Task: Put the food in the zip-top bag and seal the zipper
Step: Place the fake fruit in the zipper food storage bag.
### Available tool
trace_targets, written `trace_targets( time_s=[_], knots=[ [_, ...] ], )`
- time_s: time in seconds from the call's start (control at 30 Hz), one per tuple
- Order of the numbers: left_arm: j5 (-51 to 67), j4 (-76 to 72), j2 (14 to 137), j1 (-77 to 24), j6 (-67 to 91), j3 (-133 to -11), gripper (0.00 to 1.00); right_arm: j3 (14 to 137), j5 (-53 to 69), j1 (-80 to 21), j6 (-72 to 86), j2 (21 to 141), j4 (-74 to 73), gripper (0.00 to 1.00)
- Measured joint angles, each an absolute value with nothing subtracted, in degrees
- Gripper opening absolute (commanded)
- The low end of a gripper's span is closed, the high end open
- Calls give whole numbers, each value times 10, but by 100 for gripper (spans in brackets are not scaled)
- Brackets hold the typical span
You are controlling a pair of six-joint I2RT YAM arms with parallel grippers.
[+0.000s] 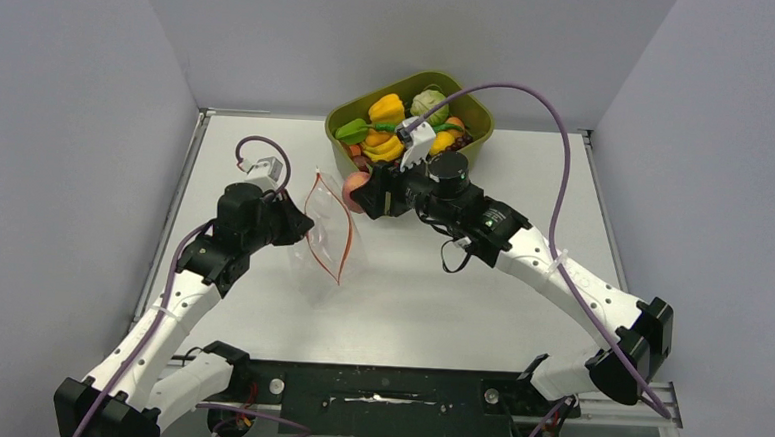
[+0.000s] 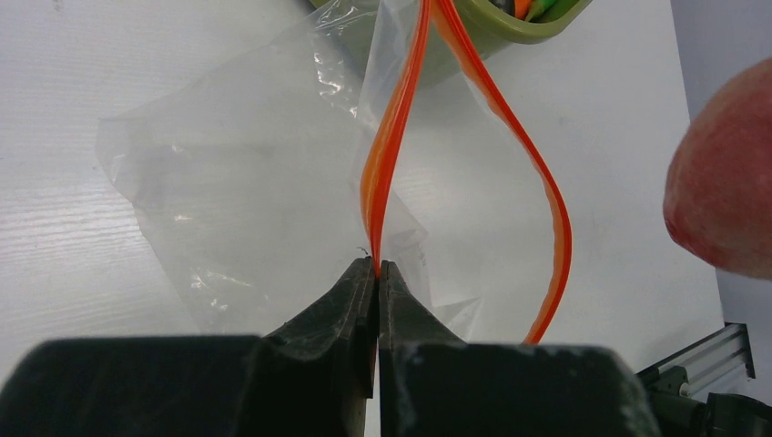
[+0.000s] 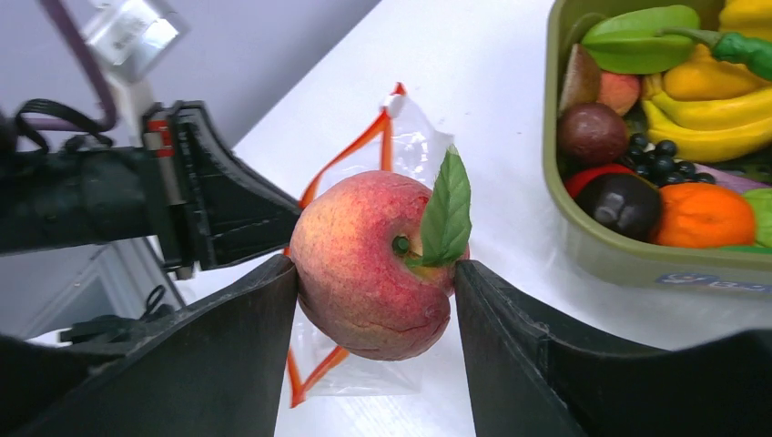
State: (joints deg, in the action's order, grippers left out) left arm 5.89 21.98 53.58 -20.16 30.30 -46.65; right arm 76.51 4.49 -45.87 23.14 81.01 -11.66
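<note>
On your left, the left fingers (image 2: 350, 296) are pressed together on one strip of the zipper (image 2: 387, 155). They hold the zip-top bag (image 1: 325, 225) up on edge over the tabletop (image 1: 439, 301), its mouth gaping toward the right. Just beside that mouth, your right fingers (image 3: 264, 314) pinch the pink-red fruit (image 3: 369, 264), one finger on each flank, its leaf pointing upward. Farther right, the olive tub (image 1: 336, 136) holds the other food (image 1: 387, 108).

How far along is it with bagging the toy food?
Done: left fingers pinch the zipper, holding the bag open. In hand: right fingers grip a peach beside its mouth. Remaining: nothing shows inside the bag, other food sits in the tub, zipper unsealed.
</note>
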Motion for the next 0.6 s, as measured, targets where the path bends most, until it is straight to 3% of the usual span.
trace_targets(
  time_s=[0.23,0.6],
  knots=[
    [80,219,536,-202,325,-467,0,749,43,-506,275,798,-83,38],
    [109,223,517,-197,346,-469,0,781,-3,-545,290,903,-134,38]
  ],
)
